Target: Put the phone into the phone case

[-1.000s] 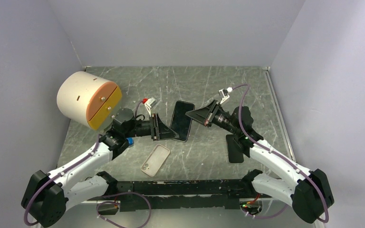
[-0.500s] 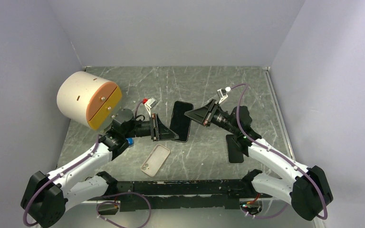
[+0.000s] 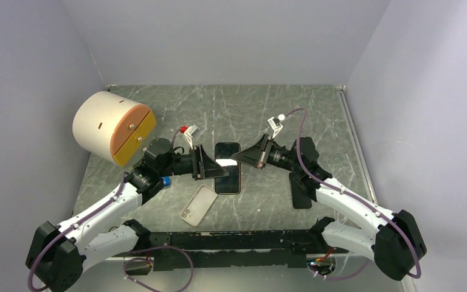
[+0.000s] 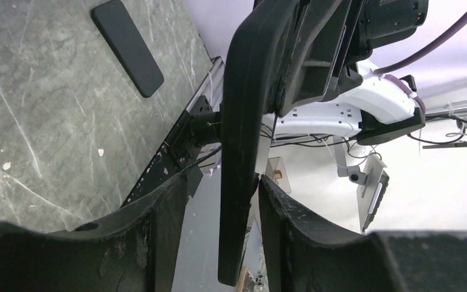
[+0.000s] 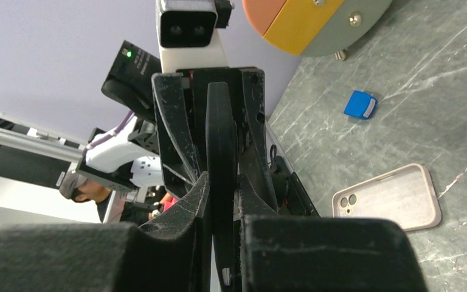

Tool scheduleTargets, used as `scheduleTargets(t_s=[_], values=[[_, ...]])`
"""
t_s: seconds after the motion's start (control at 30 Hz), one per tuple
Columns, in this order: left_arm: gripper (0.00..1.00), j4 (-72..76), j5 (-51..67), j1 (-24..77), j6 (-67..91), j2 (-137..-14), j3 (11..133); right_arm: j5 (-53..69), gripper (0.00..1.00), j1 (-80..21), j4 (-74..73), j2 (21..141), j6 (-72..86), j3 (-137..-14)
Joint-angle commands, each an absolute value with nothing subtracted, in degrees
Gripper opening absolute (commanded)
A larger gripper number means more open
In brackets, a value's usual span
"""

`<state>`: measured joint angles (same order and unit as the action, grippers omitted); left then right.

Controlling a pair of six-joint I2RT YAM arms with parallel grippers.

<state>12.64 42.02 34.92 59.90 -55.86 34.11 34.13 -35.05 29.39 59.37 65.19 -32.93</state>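
A black phone [image 3: 227, 169] hangs above the table between my two grippers, seen edge-on in both wrist views [image 4: 240, 152] [image 5: 221, 140]. My right gripper [image 3: 238, 157] [image 5: 222, 179] is shut on its right edge. My left gripper [image 3: 214, 165] [image 4: 222, 178] stands open around its left edge: one finger touches the phone and a gap shows beside the other. The pale beige phone case [image 3: 199, 205] [image 5: 389, 198] lies flat on the table just near and left of the phone, hollow side up, camera cutout at its near end.
A second black phone [image 3: 300, 190] [image 4: 127, 47] lies on the table under my right arm. A white drum with an orange and yellow face [image 3: 112, 128] stands at the far left. A small blue block [image 3: 166, 180] [image 5: 360, 104] sits by my left arm.
The right gripper has swung left and nearer with the phone. The phone has turned from slanted to square with the table and now sits closer to the case. The left gripper has barely moved.
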Motion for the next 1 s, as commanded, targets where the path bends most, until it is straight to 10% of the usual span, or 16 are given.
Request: scheduleTargets(t_s=[0.0, 0.43, 0.57, 0.97], values=[[0.5, 11.7, 40.3, 34.9, 57.2, -55.4, 37.7, 37.2, 0.0, -35.4, 32.1, 59.1, 63.7, -35.9], [0.03, 13.9, 40.1, 35.0, 57.7, -56.1, 37.9, 38.1, 0.22, -35.6, 27.6, 59.2, 61.0, -37.5], [0.03, 12.2, 38.2, 35.0, 56.9, -54.7, 38.0, 38.2, 0.43, -35.6, 25.7, 58.7, 60.2, -37.1], [0.03, 13.0, 33.6, 34.9, 56.7, -51.3, 38.8, 43.0, 0.59, -35.8, 26.3, 57.8, 60.3, -32.8]])
